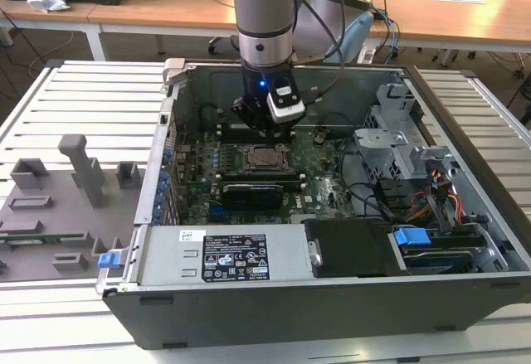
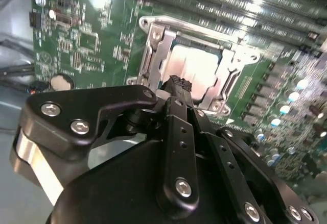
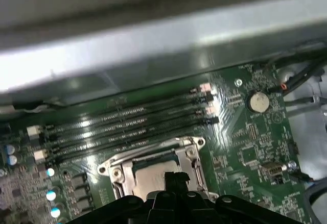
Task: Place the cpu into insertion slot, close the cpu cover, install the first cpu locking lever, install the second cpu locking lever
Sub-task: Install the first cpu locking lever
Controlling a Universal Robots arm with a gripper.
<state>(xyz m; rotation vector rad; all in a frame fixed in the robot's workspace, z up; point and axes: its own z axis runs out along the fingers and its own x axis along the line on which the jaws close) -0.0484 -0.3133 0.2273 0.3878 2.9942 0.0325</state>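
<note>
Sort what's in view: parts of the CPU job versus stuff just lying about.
Job: cpu, cover shut around it, socket, gripper above.

Lying about: black card, coin battery, grey fixtures, blue latch.

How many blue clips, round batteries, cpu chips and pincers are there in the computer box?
blue clips: 2
round battery: 1
cpu: 1
pincer: 1
Total: 5
</note>
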